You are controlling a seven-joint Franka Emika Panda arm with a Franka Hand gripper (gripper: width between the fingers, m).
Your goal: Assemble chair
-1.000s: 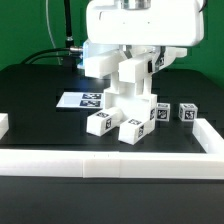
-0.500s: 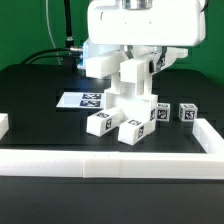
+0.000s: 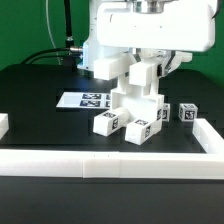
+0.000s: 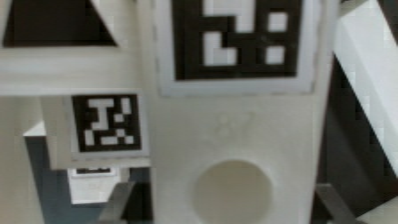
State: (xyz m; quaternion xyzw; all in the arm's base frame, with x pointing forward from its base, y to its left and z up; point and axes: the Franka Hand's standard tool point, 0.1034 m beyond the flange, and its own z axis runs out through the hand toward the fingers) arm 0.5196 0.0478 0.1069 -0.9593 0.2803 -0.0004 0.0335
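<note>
The part-built chair (image 3: 130, 105) is a stack of white blocky pieces with tags, its two legs (image 3: 140, 130) resting on the black table. My gripper (image 3: 142, 72) comes down from above and is shut on the upright piece at the chair's top. In the wrist view that piece (image 4: 231, 120) fills the picture, showing a tag and a round hollow, and it sits between my gripper (image 4: 235, 200), with a dark finger (image 4: 128, 200) against each side. Two loose tagged pieces (image 3: 162, 113) (image 3: 187, 113) lie on the exterior view's right of the chair.
The marker board (image 3: 82, 99) lies flat behind the chair, on the exterior view's left. A long white border rail (image 3: 100, 161) runs along the front and turns back at the right (image 3: 211, 136). A short white block (image 3: 3, 125) sits at the left edge.
My gripper and the chair in it have shifted a little toward the exterior view's right; the legs now stand nearer the loose pieces.
</note>
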